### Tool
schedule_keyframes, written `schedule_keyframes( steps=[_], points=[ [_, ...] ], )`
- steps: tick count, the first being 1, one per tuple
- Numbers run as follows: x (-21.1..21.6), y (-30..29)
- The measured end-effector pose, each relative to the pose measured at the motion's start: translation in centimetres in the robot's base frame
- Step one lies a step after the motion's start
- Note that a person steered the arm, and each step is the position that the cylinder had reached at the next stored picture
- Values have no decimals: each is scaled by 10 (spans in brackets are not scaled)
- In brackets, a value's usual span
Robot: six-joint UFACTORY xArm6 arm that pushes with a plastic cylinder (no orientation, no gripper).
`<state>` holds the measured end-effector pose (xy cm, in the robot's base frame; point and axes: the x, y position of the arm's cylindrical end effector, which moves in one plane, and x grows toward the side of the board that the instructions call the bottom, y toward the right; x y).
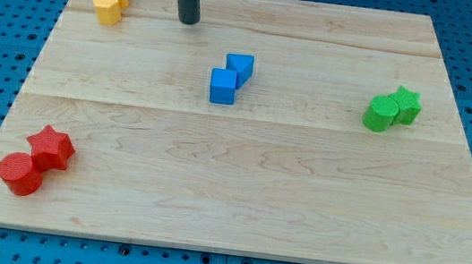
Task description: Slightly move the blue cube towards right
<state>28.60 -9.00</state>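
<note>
The blue cube (223,86) lies a little above the board's middle, touching a second blue block (240,67) just above and to its right. My tip (188,21) rests on the board near the view's top, up and to the left of the blue cube, well apart from it.
Two yellow blocks (109,1) sit at the top left, left of my tip. A green cylinder (381,114) and a green star (406,105) touch at the right. A red star (51,147) and a red cylinder (20,174) sit at the bottom left. The wooden board (236,204) lies on a blue pegboard.
</note>
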Motion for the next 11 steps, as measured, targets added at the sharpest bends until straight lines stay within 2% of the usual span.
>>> schedule_keyframes(
  steps=[1,2,4,7,8,9,11],
  points=[
    [30,0],
    [36,0],
    [110,-1],
    [120,10],
    [113,51],
    [108,64],
    [149,73]
  ],
)
